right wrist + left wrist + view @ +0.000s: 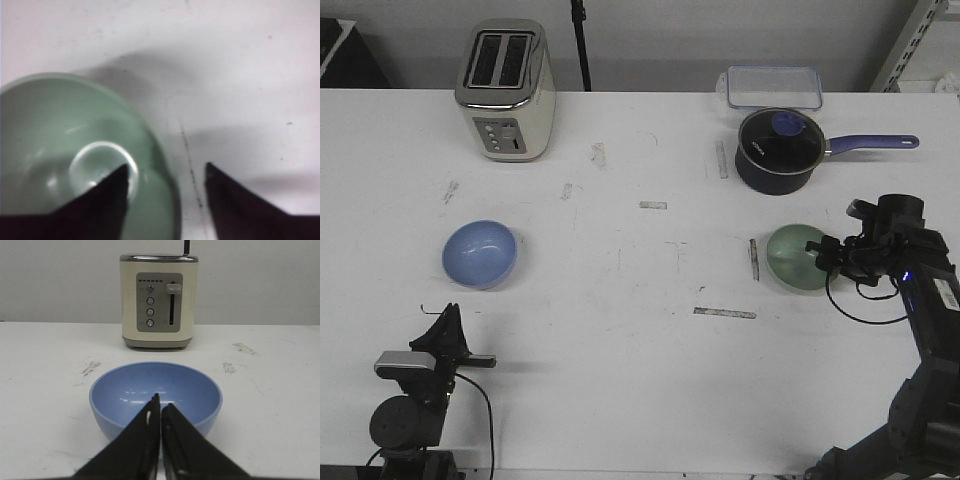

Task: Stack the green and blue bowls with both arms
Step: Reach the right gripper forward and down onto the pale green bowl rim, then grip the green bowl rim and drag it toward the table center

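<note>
The light blue bowl [480,253] sits upright on the left half of the white table. It also shows in the left wrist view [156,395], just beyond my left gripper [161,405], which is shut and empty. In the front view the left gripper [445,325] is low near the table's front edge, short of the blue bowl. The pale green bowl [794,258] sits on the right half. My right gripper [823,254] is open at its right rim. In the right wrist view the gripper [167,172] straddles the green bowl's [75,145] rim, one finger inside and one outside.
A cream toaster [507,88] stands at the back left and shows behind the blue bowl [159,301]. A dark navy saucepan [778,150] with a lid and a long handle stands just behind the green bowl. A clear plastic container [772,87] lies at the table's back edge.
</note>
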`<state>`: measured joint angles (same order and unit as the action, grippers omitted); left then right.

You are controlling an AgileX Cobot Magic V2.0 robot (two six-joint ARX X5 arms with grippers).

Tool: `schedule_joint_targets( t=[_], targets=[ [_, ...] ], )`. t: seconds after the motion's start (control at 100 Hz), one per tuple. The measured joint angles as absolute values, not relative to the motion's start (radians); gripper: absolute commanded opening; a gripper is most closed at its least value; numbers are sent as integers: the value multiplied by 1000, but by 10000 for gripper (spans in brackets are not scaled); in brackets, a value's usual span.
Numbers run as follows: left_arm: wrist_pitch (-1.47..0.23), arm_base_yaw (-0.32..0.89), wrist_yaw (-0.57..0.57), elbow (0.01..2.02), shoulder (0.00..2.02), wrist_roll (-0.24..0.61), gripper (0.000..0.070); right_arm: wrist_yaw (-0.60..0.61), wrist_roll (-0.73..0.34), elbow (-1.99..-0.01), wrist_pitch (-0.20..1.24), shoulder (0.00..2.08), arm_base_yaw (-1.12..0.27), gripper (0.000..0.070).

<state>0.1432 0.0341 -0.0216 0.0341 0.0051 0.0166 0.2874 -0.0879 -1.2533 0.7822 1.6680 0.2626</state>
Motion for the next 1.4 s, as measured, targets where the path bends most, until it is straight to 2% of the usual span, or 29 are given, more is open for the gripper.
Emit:
schedule_joint_targets(
  t=[0.11,0.41,0.66,0.77,0.97,1.22,1.4],
  targets=[
    [143,34,-22,34,5,17,1,287,-88,-1253,781,1668,264,12],
    [143,34,-22,34,5,17,1,298,-94,-1253,785,1664,264,12],
    [143,34,-22,34,5,17,1,406,-138,-1252,777,1555,259,12],
    [143,34,-22,34,5,17,1,416,-178,-1253,776,1520,229,12],
    [143,34,-22,34,5,17,1,403,-257,-1252,751,1518,89,12],
    [143,34,-22,34,5,17,1,214,-433,-1252,709,1518,-169,12],
    [143,34,-22,34,5,17,1,183,-548,-1252,677,1534,-335,12]
  ],
)
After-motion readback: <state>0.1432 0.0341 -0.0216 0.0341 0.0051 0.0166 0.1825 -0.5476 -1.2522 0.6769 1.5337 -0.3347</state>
